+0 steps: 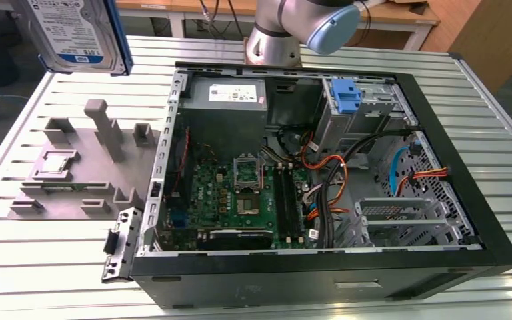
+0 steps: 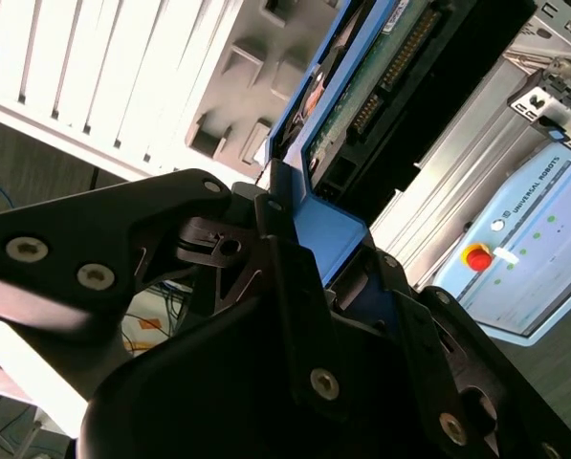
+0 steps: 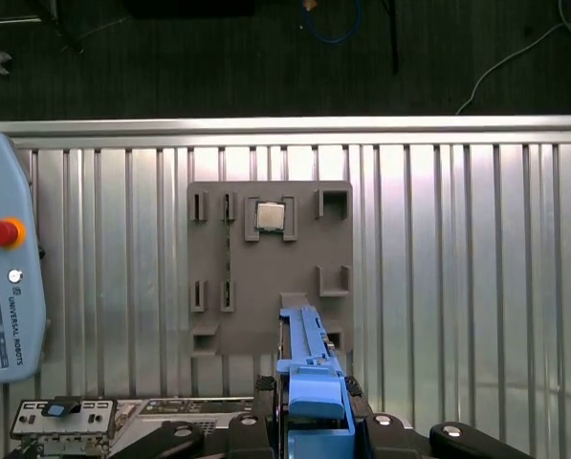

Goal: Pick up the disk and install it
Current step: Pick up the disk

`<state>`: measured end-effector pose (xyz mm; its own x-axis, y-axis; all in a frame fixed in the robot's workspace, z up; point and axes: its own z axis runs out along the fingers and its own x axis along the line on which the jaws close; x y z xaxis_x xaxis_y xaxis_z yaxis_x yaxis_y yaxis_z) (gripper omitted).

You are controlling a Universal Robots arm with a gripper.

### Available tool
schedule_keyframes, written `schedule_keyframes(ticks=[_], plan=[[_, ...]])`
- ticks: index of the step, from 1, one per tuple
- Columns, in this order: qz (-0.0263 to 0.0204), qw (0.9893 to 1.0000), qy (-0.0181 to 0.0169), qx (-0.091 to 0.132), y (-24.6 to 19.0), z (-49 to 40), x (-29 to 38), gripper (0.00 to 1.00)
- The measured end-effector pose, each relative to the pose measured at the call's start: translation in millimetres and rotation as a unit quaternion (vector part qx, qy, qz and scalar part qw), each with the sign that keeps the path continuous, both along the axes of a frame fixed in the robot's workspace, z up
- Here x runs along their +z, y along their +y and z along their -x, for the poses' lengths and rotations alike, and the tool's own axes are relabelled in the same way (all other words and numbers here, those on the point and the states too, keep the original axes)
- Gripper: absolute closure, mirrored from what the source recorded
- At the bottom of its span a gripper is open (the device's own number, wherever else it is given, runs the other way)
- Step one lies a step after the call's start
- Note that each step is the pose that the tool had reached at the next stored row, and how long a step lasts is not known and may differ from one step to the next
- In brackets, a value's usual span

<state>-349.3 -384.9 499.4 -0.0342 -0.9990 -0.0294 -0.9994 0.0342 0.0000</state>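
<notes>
The disk [image 1: 71,32], a silver-grey drive with a white and blue label in a blue carrier, hangs high above the table at the exterior view's left, over the grey fixture plate [image 1: 69,177]. In the second wrist view my gripper [image 2: 302,225] is shut on the blue carrier's end, and the disk's [image 2: 392,59] green circuit side and connector face the camera. In the first wrist view the disk [image 3: 310,356] shows edge-on, standing upright in the gripper [image 3: 314,406] above the plate [image 3: 266,268].
An open computer case [image 1: 474,207] lies on the slatted metal table [image 1: 43,267], with a lone blue bracket [image 1: 347,99] in its drive bay and cables across the board. A chip [image 3: 270,216] sits on the plate. A teach pendant [image 3: 6,287] lies nearby.
</notes>
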Motion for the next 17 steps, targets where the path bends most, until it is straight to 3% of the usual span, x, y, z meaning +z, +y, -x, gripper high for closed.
schedule_keyframes(ticks=[10,17], plan=[[0.0000,1.0000,0.0000,0.000,0.0,-12.8,0.0,0.64],[0.0000,1.0000,0.0000,0.000,0.0,-13.9,-0.1,0.64]])
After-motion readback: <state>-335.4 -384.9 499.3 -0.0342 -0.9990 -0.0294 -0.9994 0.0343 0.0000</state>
